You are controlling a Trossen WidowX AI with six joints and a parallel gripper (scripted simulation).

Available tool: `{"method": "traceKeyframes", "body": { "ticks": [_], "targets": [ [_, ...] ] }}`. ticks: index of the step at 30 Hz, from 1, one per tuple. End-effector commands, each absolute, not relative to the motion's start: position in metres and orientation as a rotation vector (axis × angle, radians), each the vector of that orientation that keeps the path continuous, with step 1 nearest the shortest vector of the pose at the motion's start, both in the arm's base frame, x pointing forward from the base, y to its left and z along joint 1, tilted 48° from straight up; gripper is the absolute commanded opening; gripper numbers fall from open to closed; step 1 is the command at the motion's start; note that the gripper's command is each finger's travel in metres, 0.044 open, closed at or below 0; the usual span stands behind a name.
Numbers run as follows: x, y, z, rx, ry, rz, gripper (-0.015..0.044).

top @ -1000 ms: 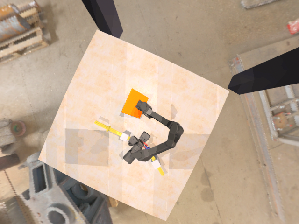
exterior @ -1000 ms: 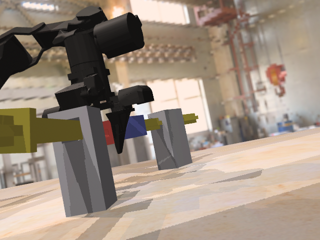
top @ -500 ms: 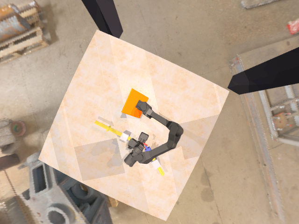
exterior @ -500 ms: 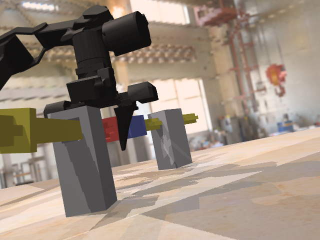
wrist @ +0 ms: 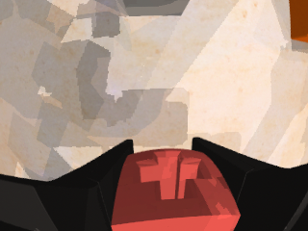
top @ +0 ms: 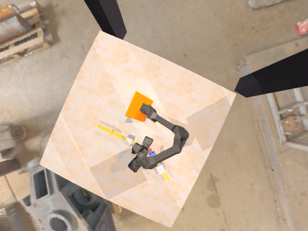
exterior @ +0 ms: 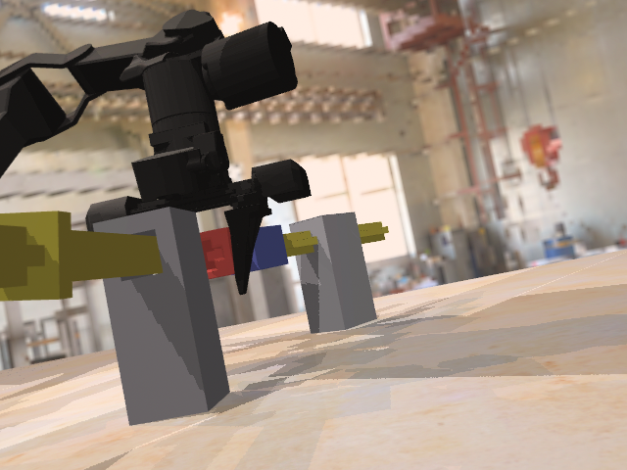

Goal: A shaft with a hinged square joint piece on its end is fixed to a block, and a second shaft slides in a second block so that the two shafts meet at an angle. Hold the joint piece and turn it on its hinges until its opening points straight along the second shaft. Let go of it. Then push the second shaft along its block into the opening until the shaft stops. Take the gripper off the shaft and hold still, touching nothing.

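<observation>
My gripper [exterior: 242,283] [wrist: 162,144] is shut on the red joint piece [top: 149,149] [exterior: 222,243] [wrist: 175,223], one finger on each side. Its cross-shaped opening shows in the wrist view and faces the second shaft's side; exact alignment cannot be told. A blue hinge part [top: 152,153] [exterior: 272,247] links it to the first yellow shaft [top: 165,176] [exterior: 372,232], held in its block [top: 160,169] [exterior: 340,275]. The second yellow shaft [top: 119,135] [exterior: 111,253] with a collar passes through the other block [top: 129,139] [exterior: 152,328]. My gripper hides its inner end from above.
The arm's base stands on an orange plate [top: 135,103] behind the shafts. The second shaft's block stands close beside my gripper, and its collar [top: 111,132] [exterior: 65,255] is outside the block. Everything stands on a pale table [top: 82,141] [exterior: 456,414].
</observation>
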State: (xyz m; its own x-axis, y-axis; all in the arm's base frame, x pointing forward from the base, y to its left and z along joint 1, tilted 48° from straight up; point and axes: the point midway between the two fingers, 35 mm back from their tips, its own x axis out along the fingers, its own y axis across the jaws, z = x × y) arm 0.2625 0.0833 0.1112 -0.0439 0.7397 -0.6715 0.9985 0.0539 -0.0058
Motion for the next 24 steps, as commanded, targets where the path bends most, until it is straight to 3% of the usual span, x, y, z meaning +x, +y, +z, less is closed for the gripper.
{"method": "traceKeyframes", "body": {
  "ticks": [1,6,11,14,24],
  "targets": [
    [0.2625,0.0833,0.1112,1.737,1.837,-0.676,0.0],
    [0.2625,0.0833,0.1112,1.737,1.837,-0.676,0.0],
    [0.2625,0.0833,0.1112,1.737,1.837,-0.676,0.0131],
    [0.2625,0.0833,0.1112,1.737,1.837,-0.676,0.0147],
    [0.2625,0.0833,0.1112,1.737,1.837,-0.676,0.0409]
  ]
}}
